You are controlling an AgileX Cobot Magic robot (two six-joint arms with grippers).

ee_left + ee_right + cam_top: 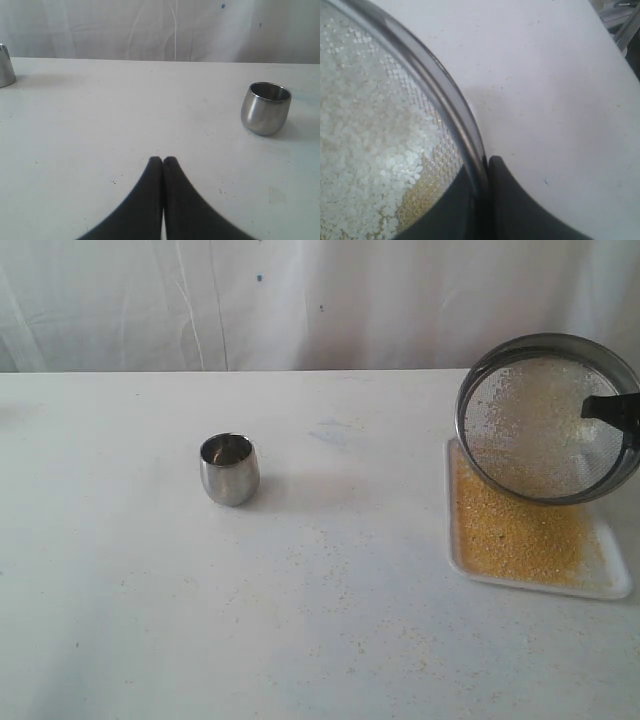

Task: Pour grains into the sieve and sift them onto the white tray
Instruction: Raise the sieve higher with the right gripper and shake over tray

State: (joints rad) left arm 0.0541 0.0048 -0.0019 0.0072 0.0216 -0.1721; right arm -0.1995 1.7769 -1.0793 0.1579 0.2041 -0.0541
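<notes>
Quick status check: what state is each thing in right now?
sieve: tilted over tray, pale grains on mesh.
tray: flat on table, covered in golden grains.
cup: upright, looks empty.
left gripper: shut, empty.
right gripper: shut on sieve rim.

Furniture: white tabletop (100,110), matte, flat, spreading under and ahead of left claw (163,160). Beyond claw, at table's far edge: wrinkled white cloth backdrop (150,25) across full width, few small dark specks on it. Faint bluish smear (330,432) on tabletop, well apart from right claw (612,410), toward table's middle. Light soft, even; shadows pale, blurred-edged. Past table edge beyond right claw: blurred metal bars (625,20), kind unclear.
</notes>
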